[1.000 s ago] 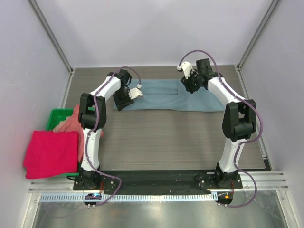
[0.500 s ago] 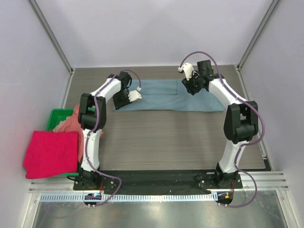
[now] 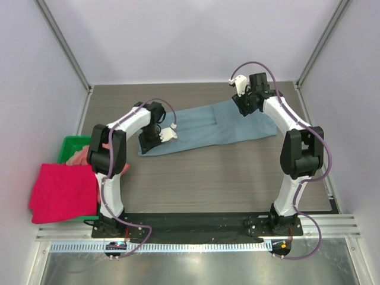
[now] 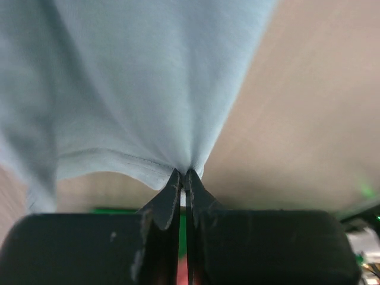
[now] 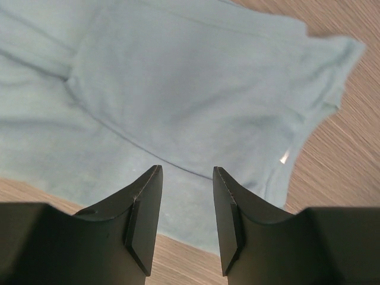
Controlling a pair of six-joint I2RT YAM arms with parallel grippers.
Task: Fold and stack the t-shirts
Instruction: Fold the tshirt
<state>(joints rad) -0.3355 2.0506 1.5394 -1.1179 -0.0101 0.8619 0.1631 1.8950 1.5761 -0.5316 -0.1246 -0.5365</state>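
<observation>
The slate-blue t-shirt [image 3: 208,126] lies slanted across the far half of the table, a long folded strip. My left gripper [image 3: 146,143] is shut on its left end; in the left wrist view the jaws [image 4: 184,174] pinch the hemmed edge of the cloth [image 4: 136,77], which rises taut from them. My right gripper [image 3: 242,108] hangs open over the shirt's right part, and the cloth [image 5: 178,89] shows between and beyond its fingers [image 5: 186,172] without touching them. A crimson-pink t-shirt [image 3: 64,193] lies folded at the left edge. A salmon-pink t-shirt [image 3: 81,156] is bunched in the bin.
A green plastic bin [image 3: 72,143] stands at the left, partly under the two pink shirts. Grey walls and metal posts close in the table at the back and both sides. Bare wood-grain tabletop [image 3: 208,178] lies between the blue shirt and the arm bases.
My left gripper has closed on the blue shirt's left end and drawn it nearer and leftward, so the shirt now lies slanted. My right gripper shifted slightly right and stayed open.
</observation>
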